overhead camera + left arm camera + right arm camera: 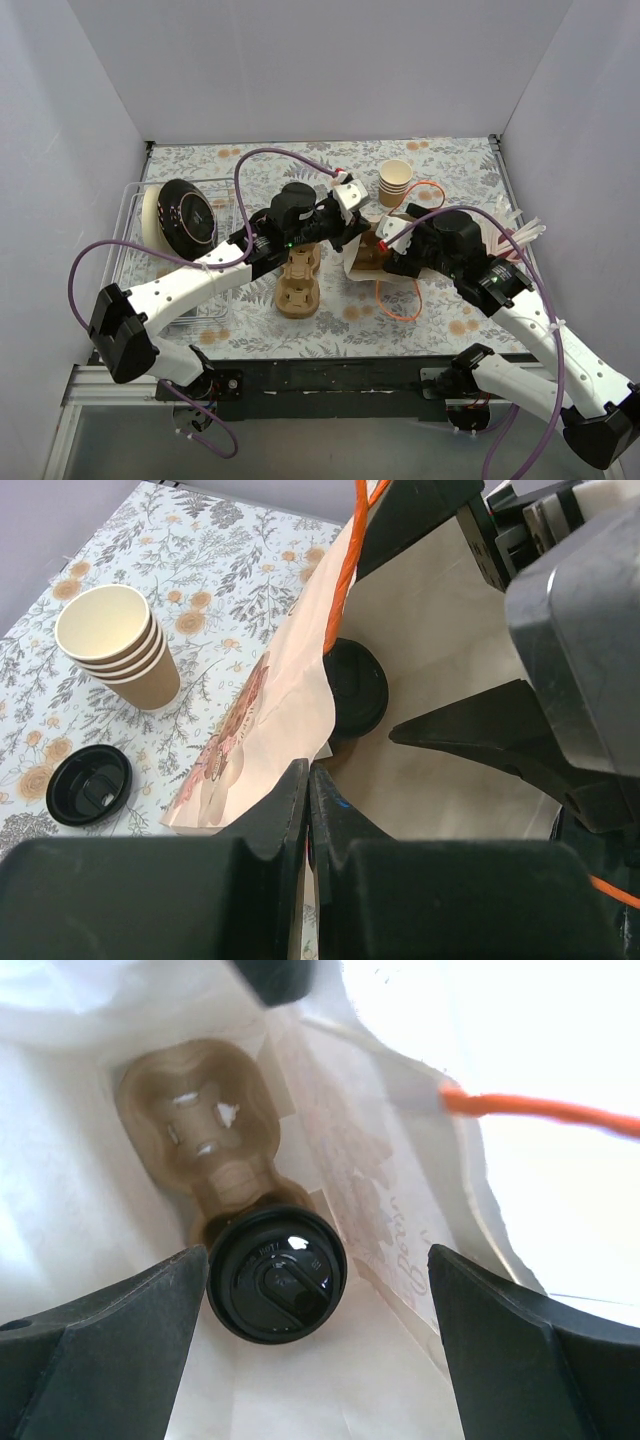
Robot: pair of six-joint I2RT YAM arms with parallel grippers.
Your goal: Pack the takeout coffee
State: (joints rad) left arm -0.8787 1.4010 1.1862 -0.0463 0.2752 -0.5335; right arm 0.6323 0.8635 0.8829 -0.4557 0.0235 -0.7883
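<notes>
The left tool (306,815) is pinching the bag (285,695); the right tool (318,1260) is hanging released above the coffee (277,1273). It is looking light and crushable, so grip gently beneath the lid.

From above, the two arms covered most of the paper bag (350,265) and everything in it. In the right wrist view the takeout coffee (277,1274) showed only its black lid, the cup wall hidden beneath, masking one end of the pulp carrier (205,1120); the lid's raised lettering was too small to read.
</notes>
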